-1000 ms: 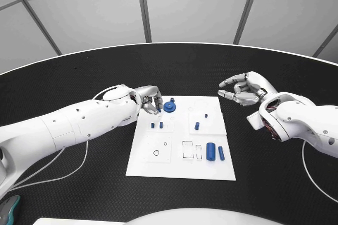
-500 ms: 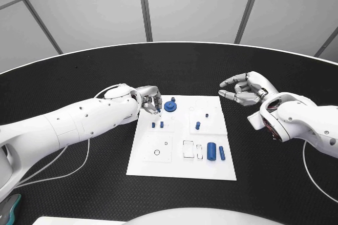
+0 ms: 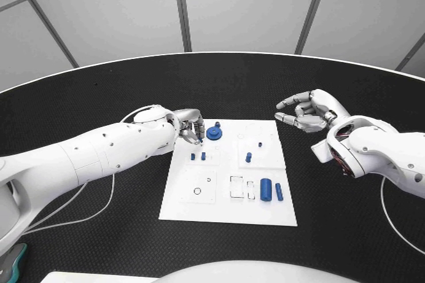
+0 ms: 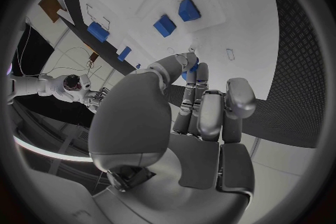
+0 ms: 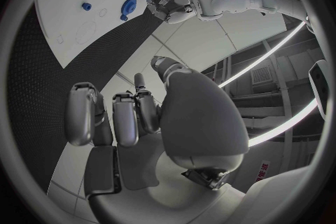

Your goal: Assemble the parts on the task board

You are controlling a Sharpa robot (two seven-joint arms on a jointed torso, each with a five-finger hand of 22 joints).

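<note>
Left wrist view: hand masking part.

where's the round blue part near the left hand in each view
Head view: the round blue part stands at the far end of the task board, beside the left hand.
Left wrist view: a bit of blue shows behind the fingertips; probably it, I cannot tell for sure.
Right wrist view: round blue part on the board, near the left hand.
Shared landmark: the task board.

No readable text, labels, brands, numbers or signs on anything except a red-and-white sign in the background
</note>
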